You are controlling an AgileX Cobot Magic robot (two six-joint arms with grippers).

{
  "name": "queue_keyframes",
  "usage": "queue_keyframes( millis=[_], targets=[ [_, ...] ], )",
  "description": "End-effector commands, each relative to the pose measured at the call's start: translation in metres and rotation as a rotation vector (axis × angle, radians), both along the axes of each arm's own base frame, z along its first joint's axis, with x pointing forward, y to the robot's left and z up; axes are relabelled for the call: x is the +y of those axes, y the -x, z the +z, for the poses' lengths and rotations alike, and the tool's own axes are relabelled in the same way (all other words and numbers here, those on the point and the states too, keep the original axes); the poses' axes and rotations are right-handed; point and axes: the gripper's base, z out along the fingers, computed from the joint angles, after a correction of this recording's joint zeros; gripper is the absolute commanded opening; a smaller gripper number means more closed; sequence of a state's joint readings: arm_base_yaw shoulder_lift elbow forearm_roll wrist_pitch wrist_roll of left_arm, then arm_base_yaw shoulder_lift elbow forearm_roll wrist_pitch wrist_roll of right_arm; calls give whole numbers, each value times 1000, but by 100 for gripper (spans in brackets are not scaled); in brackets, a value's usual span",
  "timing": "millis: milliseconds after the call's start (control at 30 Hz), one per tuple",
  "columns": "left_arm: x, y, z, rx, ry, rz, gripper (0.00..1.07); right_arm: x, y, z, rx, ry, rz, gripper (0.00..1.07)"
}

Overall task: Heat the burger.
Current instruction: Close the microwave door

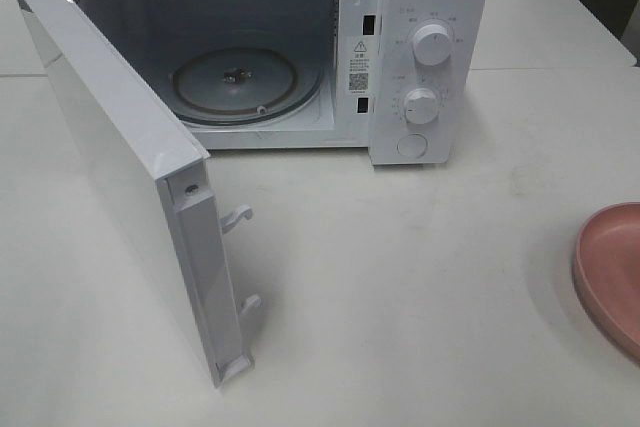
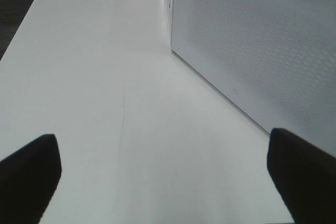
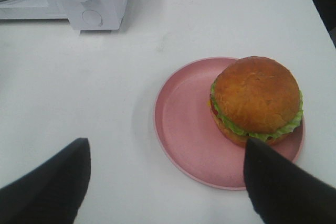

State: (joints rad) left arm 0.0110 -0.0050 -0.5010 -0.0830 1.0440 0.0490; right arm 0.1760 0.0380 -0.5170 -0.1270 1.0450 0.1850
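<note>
burger: soft, tall, tippy | hold: pink plate rim | right tool: spread, empty | left tool: spread, empty

Microwave: white, smooth casing, slight gloss; plastic-looking knobs. Door outer face finely perforated, matt grey-white. Turntable clear, glassy, reflective. Table matt white, faint scuffs. Plate pink, matt, finely speckled. Burger bun brown, mildly shiny; lettuce crinkled.
</note>
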Motion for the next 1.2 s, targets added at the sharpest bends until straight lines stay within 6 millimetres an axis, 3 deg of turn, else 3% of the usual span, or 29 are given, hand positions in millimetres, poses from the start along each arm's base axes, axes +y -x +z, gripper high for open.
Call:
queue_keyframes(
  millis=[33, 1200],
  targets=[
    [0, 3, 0, -29, 3, 2, 100, -1, 6, 0, -44, -1, -18, 76],
    [0, 3, 0, -28, 3, 2, 100, -1, 11, -1, -73, -5, -44, 75]
  ],
)
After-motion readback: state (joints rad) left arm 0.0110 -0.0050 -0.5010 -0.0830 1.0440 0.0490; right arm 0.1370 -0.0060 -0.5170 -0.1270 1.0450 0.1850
